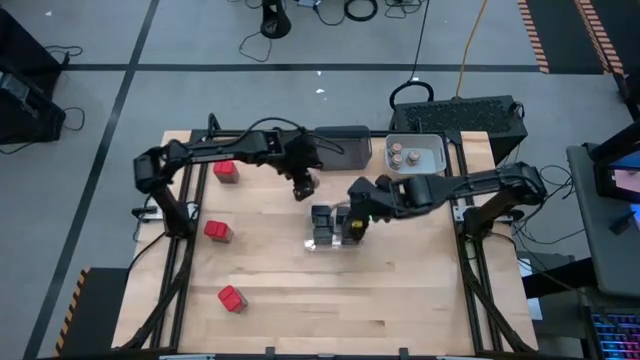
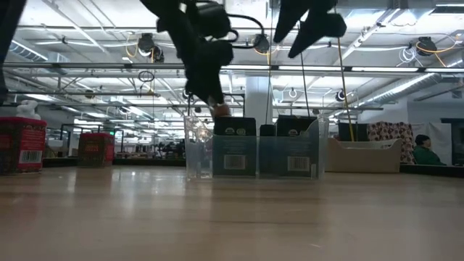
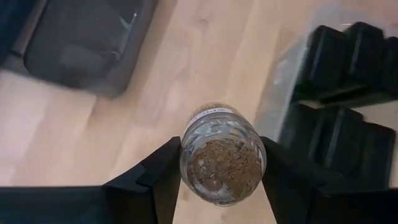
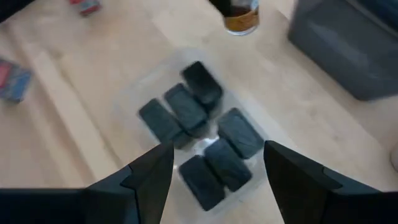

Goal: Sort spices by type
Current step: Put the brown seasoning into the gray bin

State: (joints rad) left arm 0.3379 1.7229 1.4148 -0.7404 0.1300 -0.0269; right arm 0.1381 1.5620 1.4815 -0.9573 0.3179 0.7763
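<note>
We are looking at a wooden table [image 1: 400, 300] carrying three red-topped boxes [image 1: 226, 172] along its left side, a clear bin [image 1: 332, 228] at its centre, and dark grey [image 1: 345, 143] and light grey bins [image 1: 415, 152] at its far edge.

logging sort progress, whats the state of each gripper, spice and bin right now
left gripper: shut on round jar, held off the table
round jar: gripped, brown spice inside
right gripper: open, empty, above clear bin
clear bin: holds six black boxes
black boxes: sorted in clear bin
red boxes: three, loose on table
light grey bin: holds three jars
dark grey bin: contents not discernible
</note>
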